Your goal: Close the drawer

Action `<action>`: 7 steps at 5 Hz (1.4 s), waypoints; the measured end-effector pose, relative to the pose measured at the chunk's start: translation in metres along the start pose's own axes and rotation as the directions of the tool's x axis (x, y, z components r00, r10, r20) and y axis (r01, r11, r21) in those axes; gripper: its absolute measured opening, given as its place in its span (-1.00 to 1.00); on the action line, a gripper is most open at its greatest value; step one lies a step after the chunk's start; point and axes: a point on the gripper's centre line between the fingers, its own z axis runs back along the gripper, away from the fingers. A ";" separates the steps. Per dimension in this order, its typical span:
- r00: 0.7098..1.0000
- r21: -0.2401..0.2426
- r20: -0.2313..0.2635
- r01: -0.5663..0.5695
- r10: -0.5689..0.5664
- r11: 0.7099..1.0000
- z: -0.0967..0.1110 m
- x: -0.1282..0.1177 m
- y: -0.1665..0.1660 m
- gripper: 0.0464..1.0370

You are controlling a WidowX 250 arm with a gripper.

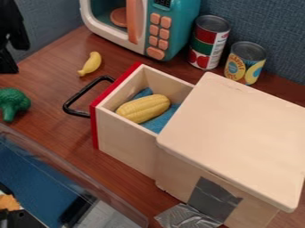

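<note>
Currently one wooden drawer point(126, 144), pulled open from one box point(238, 129). One black handle point(67, 103) on its red front. Inside: one corn cob point(144, 108) on blue cloth point(159, 122). Gripper point(13, 29) at upper left edge, apart from handle; cannot tell whether clenched or released. Table point(56, 138): two cans point(208, 42), one banana point(91, 63), one broccoli point(13, 101), one toy microwave point(182, 22).

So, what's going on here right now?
The job is to close the drawer, and it isn't done: the drawer stands open, sticking out of the wooden box. Inside it, a toy corn cob lies on blue cloth. The black robot arm is at the upper left edge, apart from the drawer's handle, so nothing is moving the drawer.
</note>
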 end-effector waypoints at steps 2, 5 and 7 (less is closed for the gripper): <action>0.998 -0.017 -0.021 0.054 -0.054 0.998 -0.013 0.027 -0.006 0.92; 0.980 -0.067 -0.050 0.190 -0.194 0.979 -0.037 0.058 -0.010 0.92; 0.974 -0.119 -0.026 0.219 -0.224 0.968 -0.051 0.079 -0.035 0.92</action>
